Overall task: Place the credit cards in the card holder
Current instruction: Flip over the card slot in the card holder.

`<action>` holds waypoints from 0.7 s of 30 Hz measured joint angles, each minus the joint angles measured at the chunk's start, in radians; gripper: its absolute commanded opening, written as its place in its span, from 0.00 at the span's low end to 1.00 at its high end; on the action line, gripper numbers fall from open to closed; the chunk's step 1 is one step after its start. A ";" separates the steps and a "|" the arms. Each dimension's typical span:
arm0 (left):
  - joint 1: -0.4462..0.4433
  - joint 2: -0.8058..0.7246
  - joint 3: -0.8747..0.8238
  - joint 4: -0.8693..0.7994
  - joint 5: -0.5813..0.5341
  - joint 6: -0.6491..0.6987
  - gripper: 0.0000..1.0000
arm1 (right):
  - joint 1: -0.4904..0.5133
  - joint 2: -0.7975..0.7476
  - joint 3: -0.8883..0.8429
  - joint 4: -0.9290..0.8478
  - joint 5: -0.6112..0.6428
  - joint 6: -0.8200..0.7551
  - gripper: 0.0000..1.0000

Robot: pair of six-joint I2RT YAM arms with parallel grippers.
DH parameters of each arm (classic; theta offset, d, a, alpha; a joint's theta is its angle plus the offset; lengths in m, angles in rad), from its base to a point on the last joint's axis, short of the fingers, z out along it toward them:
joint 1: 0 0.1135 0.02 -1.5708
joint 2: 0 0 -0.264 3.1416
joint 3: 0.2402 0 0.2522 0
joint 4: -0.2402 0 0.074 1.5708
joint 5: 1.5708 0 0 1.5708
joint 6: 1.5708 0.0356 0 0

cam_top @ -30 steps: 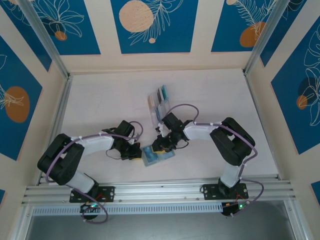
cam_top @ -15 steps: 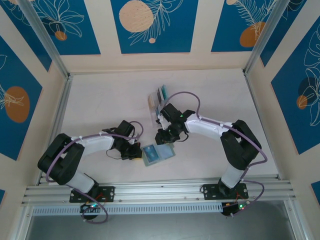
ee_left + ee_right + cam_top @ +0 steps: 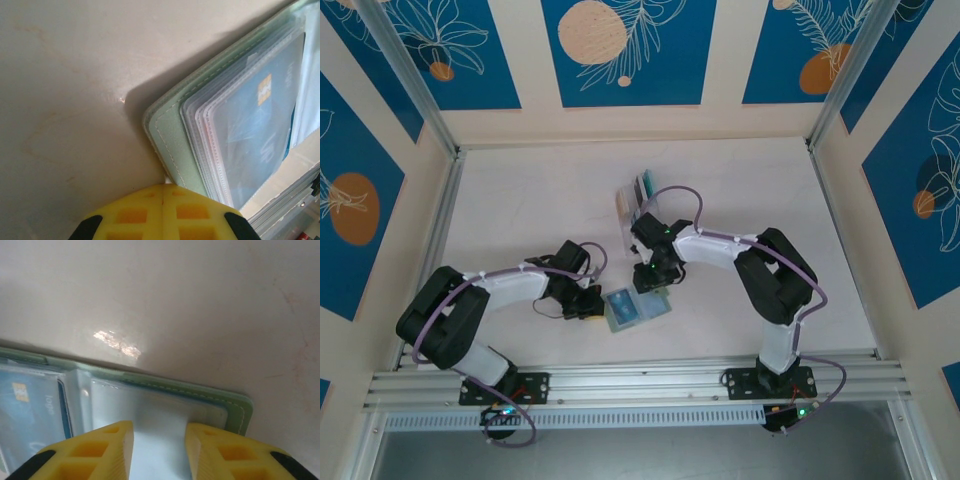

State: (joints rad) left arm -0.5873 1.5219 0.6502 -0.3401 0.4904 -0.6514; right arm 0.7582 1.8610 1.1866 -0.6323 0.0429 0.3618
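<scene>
The sage-green card holder (image 3: 636,307) lies open on the table between the arms, clear pockets up. A blue credit card (image 3: 260,125) sits in one pocket and also appears at the left of the right wrist view (image 3: 30,405). My left gripper (image 3: 592,303) is shut, its yellow tips (image 3: 164,186) touching the holder's green edge (image 3: 172,145). My right gripper (image 3: 653,283) hovers over the holder's far right corner (image 3: 235,407), open (image 3: 159,427), with a pale clear pocket showing between its fingers. More credit cards stand in a clear rack (image 3: 638,200).
The clear rack stands just behind the right gripper, near the table's middle. Aluminium rails (image 3: 450,200) run along the left and right sides, and a rail (image 3: 640,380) crosses the near edge. Patterned walls close off the back and sides.
My right gripper has drawn back from over the holder's middle toward its far edge, and its jaws have spread wider. The left arm and the holder have stayed still.
</scene>
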 measured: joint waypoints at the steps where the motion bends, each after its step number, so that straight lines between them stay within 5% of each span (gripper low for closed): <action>1: 0.000 0.000 0.001 0.000 0.000 0.000 0.02 | 0.009 0.000 0.001 0.001 0.014 0.001 0.40; 4: 0.000 0.006 0.006 -0.004 0.003 0.005 0.02 | 0.035 0.000 0.001 0.003 0.065 0.010 0.38; 16: 0.000 0.014 0.016 -0.014 0.003 0.007 0.02 | 0.056 -0.029 -0.053 0.076 0.109 0.096 0.02; 21: -0.001 0.021 0.023 -0.021 0.006 0.007 0.02 | 0.053 -0.045 -0.072 0.098 0.093 0.104 0.00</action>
State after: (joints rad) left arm -0.5880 1.5425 0.6735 -0.3614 0.4965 -0.6441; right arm 0.8112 1.8156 1.1145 -0.5346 0.1356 0.4660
